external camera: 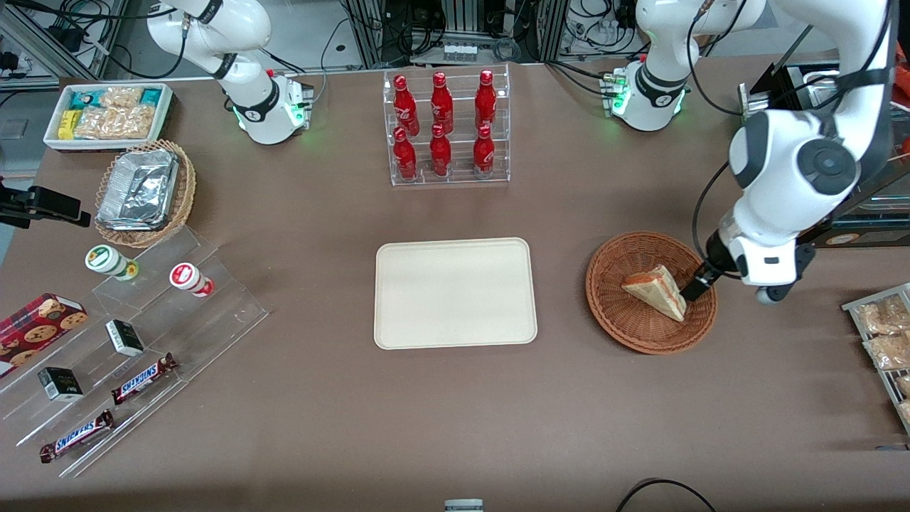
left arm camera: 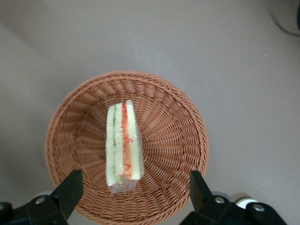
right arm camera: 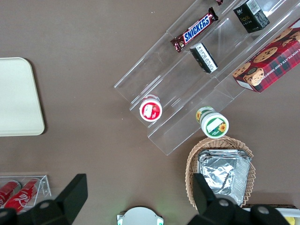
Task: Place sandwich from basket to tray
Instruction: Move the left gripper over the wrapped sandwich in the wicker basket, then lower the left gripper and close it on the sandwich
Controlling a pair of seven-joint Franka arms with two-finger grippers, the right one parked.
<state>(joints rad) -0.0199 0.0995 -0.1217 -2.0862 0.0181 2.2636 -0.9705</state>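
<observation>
The sandwich (external camera: 657, 291), a white bread wedge with red and green filling, lies in the reddish-brown wicker basket (external camera: 618, 313) toward the working arm's end of the table. In the left wrist view the sandwich (left arm camera: 123, 145) lies in the middle of the basket (left arm camera: 178, 136), wrapped in clear film. My left gripper (external camera: 700, 284) hovers over the basket's rim beside the sandwich; its fingers (left arm camera: 70, 190) are spread wide and hold nothing (left arm camera: 135, 187). The cream tray (external camera: 455, 293) lies flat at the table's middle, bare.
A clear rack of red bottles (external camera: 444, 128) stands farther from the front camera than the tray. Snack packets (external camera: 885, 334) lie at the working arm's table end. A foil-container basket (external camera: 146, 192), snack box (external camera: 106, 114) and acrylic steps with bars (external camera: 135, 334) lie toward the parked arm's end.
</observation>
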